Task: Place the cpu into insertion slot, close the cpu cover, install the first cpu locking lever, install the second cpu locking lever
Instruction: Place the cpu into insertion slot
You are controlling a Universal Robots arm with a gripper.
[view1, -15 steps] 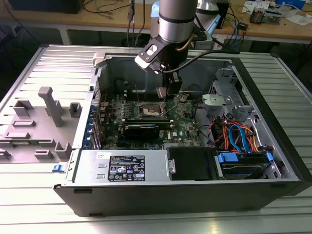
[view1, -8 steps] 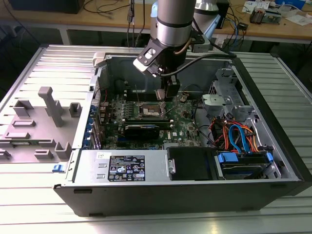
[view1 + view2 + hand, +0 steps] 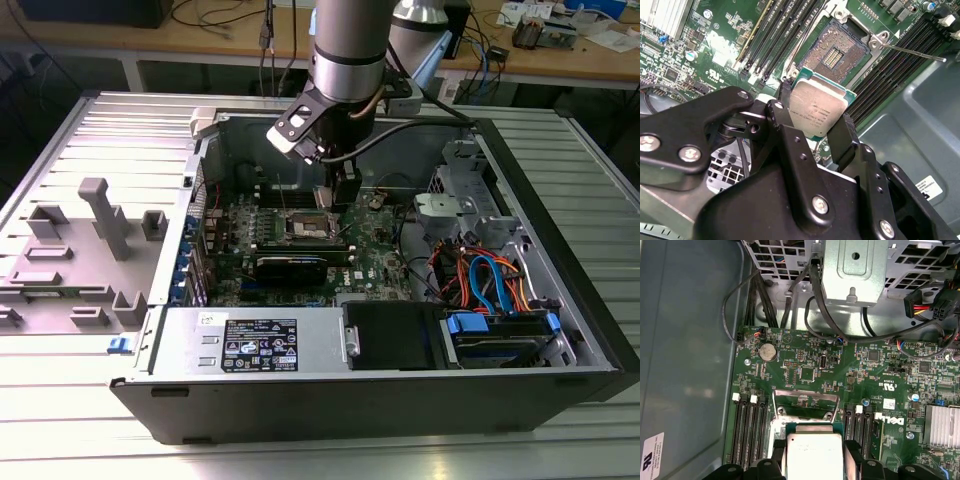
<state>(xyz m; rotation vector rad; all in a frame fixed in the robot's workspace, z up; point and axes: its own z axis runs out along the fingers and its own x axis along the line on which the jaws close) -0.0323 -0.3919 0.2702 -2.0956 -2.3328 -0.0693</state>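
My gripper (image 3: 815,114) is shut on the cpu (image 3: 821,102), a flat grey-topped chip with a green edge, pinched by two opposite sides between black fingers (image 3: 842,137). The chip hangs tilted a little above and to one side of the insertion slot (image 3: 837,52), whose pin field lies bare. In the first wrist view the cpu (image 3: 812,452) sits between the fingers, with the cpu cover (image 3: 807,396) standing raised just beyond it. A thin locking lever (image 3: 912,51) sticks out unlatched beside the socket. In the exterior view the gripper (image 3: 345,192) hovers over the slot (image 3: 305,228) inside the open computer case.
Long black memory slots (image 3: 770,35) flank the socket on both sides. A black graphics card (image 3: 290,265) lies near the socket, a power supply (image 3: 255,342) sits at the case front, and a drive cage with coloured cables (image 3: 490,280) is at the exterior view's right. A grey plastic tray (image 3: 80,250) lies outside.
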